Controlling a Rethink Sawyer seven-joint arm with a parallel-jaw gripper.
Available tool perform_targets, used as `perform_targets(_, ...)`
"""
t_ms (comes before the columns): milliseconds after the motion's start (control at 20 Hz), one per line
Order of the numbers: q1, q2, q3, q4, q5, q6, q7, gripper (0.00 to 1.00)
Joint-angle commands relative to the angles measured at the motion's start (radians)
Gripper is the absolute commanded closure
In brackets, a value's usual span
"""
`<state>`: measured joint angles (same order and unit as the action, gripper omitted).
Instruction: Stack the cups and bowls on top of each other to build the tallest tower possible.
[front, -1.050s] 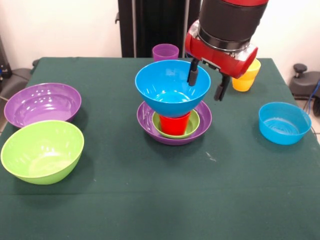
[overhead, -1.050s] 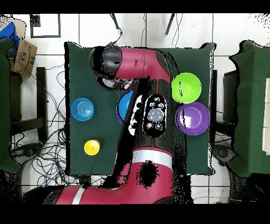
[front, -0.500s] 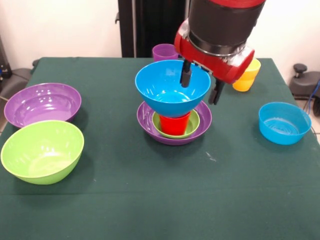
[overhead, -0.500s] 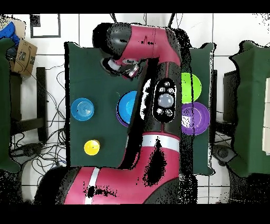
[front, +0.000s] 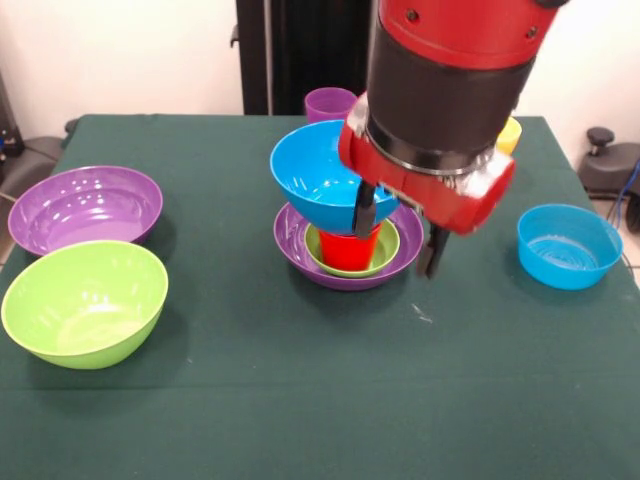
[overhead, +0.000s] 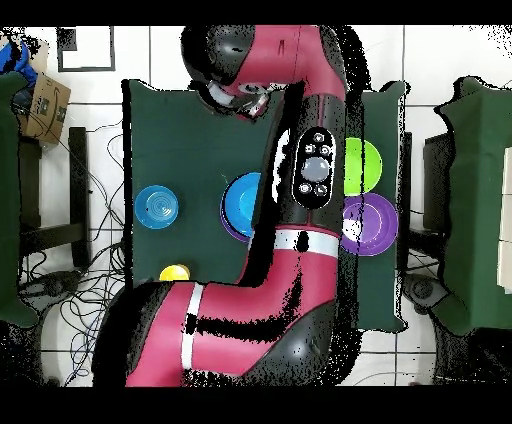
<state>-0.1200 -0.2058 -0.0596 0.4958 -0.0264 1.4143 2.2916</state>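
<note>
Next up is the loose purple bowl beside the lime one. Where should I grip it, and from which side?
Pinch the rim of the purple bowl from above, one finger inside the wall and one outside. It sits upright and open, too wide to span. Its far rim looks freest, since the lime green bowl crowds the near side.

the arm (front: 440, 110) hides the right side of the blue bowl (front: 315, 175) and most of the yellow cup (front: 510, 132).

No text, label, brand, number or sign can be read in either view. The bowls, the cups and the arm carry none.
</note>
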Motion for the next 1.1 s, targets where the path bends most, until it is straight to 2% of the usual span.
perform_targets(50, 0.0, 0.133, 0.081, -0.253, -0.055, 0.06, -0.091, 0.0)
perform_targets(250, -0.006, 0.174, 0.069, -0.316, -0.049, 0.065, -0.114, 0.0)
perform_targets(400, -0.022, 0.19, 0.073, -0.326, -0.034, 0.051, -0.164, 0.0)
perform_targets(700, -0.06, 0.202, 0.113, -0.316, 0.002, 0.102, -0.428, 0.0)
perform_targets(1100, -0.086, 0.189, 0.102, -0.254, 0.025, 0.047, -0.486, 0.0)
